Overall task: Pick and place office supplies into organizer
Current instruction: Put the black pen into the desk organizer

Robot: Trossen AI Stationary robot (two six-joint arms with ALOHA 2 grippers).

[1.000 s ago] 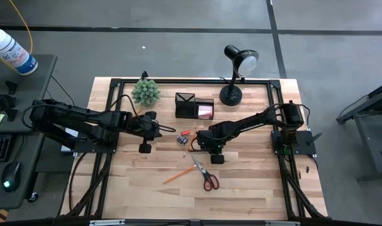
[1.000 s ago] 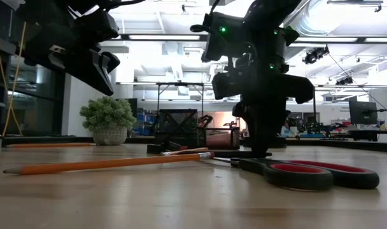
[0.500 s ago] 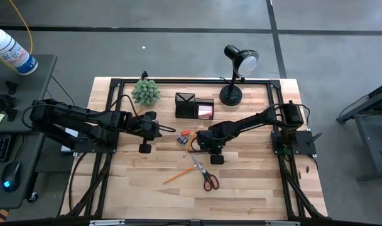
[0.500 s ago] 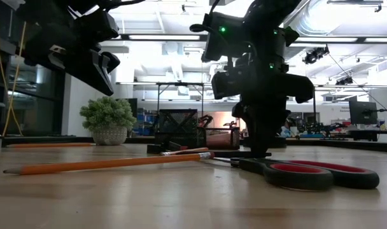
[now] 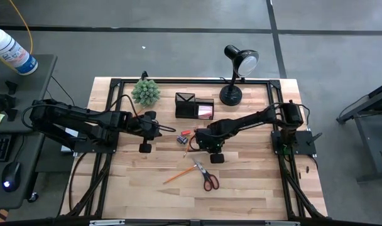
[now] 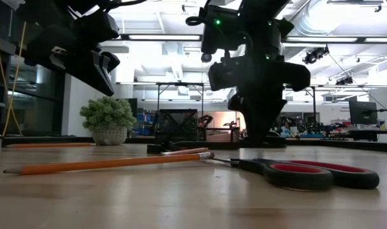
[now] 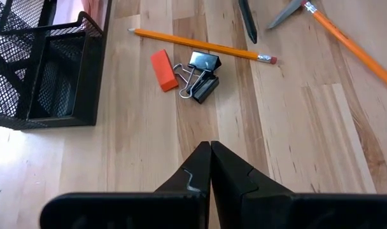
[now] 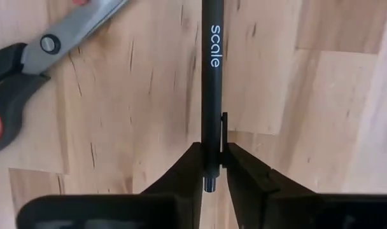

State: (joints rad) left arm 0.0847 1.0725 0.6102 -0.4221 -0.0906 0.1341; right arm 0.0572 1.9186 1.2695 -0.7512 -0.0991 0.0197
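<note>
Grey floor surrounds my wooden worktop (image 5: 241, 182) in the high view. My right tool (image 5: 199, 142) sits mid-frame, just below the organizer (image 5: 194, 105), which stands at upper centre. My left tool (image 5: 158, 127) waits left of centre. Scissors (image 5: 205, 176) and a pencil (image 5: 176, 175) lie lower down.

Low view: the lit room runs behind. My right arm hangs over the middle, with the organizer (image 6: 178, 129) far behind it; I cannot make out the pen here. The pencil (image 6: 111, 163) and scissors (image 6: 308, 173) lie in front.

Left wrist view: my left tool (image 7: 210, 166) is closed and empty, pointing towards the binder clips (image 7: 200, 75) and orange eraser (image 7: 163, 70), organizer (image 7: 50, 70) at upper left.

Right wrist view: my right tool (image 8: 211, 166) is clamped on the pen (image 8: 211, 83), near its end. The pen's long axis runs straight out ahead, in line with the fingers. I judge I must carry it up-frame to the organizer and tip it upright for the cup.
</note>
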